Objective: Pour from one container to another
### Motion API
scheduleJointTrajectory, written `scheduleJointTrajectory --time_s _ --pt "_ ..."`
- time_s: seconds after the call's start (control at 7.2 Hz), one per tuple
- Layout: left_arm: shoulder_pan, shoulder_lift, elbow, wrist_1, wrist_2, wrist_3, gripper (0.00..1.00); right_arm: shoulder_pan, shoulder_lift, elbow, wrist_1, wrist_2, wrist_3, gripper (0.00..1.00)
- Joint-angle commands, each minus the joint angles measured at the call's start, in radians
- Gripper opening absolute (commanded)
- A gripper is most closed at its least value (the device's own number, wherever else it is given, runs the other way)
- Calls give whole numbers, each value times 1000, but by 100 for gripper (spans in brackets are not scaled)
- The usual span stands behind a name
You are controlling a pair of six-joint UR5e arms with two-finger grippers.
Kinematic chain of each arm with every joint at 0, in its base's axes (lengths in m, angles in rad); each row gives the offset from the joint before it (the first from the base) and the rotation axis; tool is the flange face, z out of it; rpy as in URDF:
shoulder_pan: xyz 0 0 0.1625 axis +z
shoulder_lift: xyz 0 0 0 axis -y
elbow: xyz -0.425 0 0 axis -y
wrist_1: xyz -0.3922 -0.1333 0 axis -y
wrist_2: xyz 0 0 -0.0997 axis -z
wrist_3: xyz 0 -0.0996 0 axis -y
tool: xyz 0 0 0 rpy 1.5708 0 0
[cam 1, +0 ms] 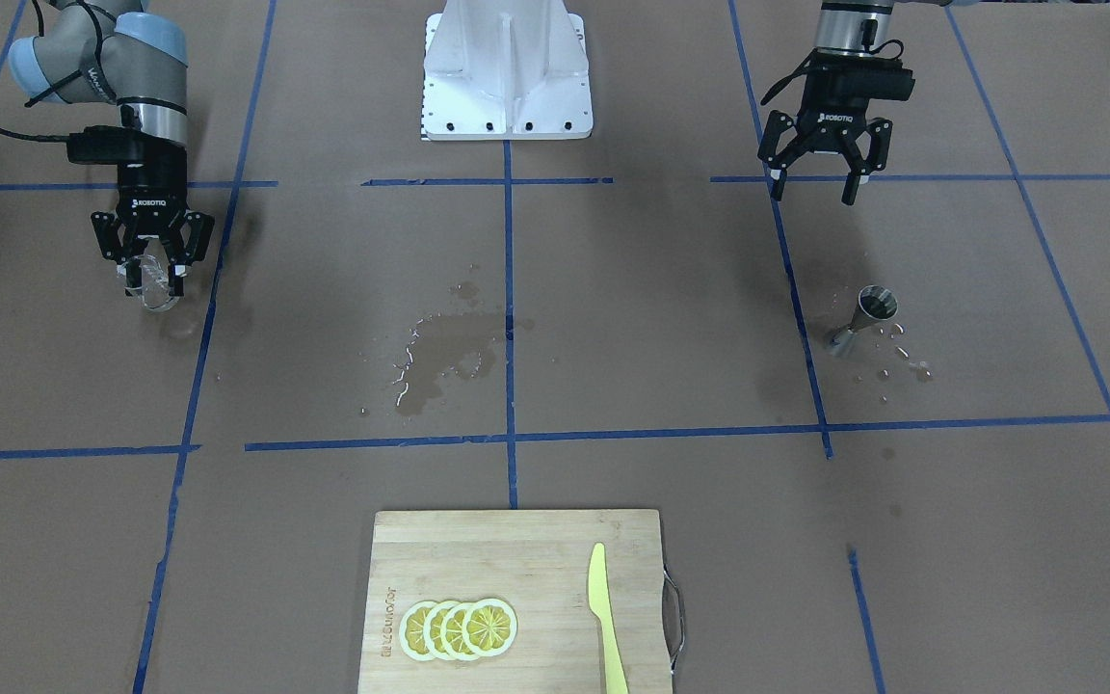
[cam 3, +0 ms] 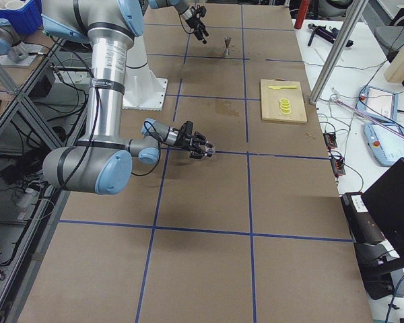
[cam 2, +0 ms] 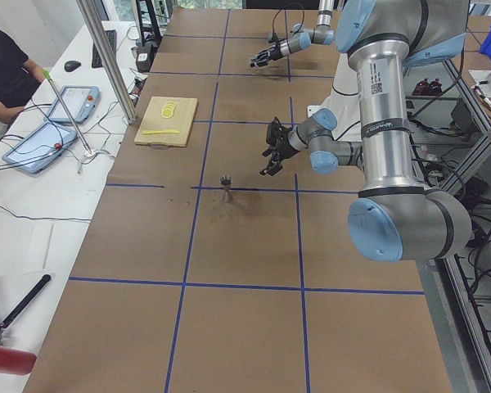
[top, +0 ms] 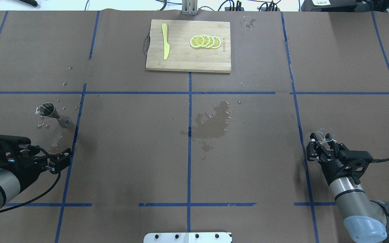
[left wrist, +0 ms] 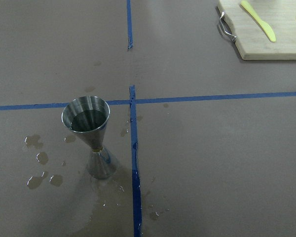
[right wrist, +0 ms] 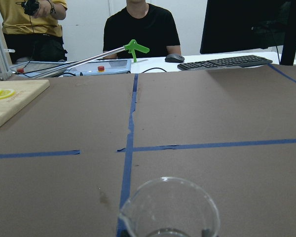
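Glass beaker nearest, clamped by its wall in right hand, robot's right side of worktop. Light, fragile, likely slippery; grip firm, not crushing. Metal jigger upright among droplets, tippy, best taken at waist; left hand wide open, empty, near.

Left gripper hangs raised, jaws wide apart — right gripper is lower, clamped on a glass beaker.
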Motion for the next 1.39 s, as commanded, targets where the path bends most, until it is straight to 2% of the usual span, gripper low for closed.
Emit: scheduleJointTrajectory --time_s 0.0,0.14,0.42,0.56,0.69,1.11,1.25 --pt "-2 1 -3 0 -2 2 100 -6 41 -48 3 -14 7 6" --pt "-2 1 -3 0 -4 2 100 -4 39 -47 3 -17 -7 29" --pt "-2 1 -4 0 -4 2 100 -4 38 -52 2 -20 -9 69" --pt "-4 1 -9 0 -5 4 100 -4 38 -52 2 -18 -9 74" --pt "-4 1 -9 0 -7 4 100 -4 38 -52 2 -18 -10 100" --pt "-7 -1 -32 0 -34 5 100 -1 30 -36 3 -9 -58 100" --pt "-43 -1 -58 2 -107 28 100 -1 21 -20 3 -6 -61 100"
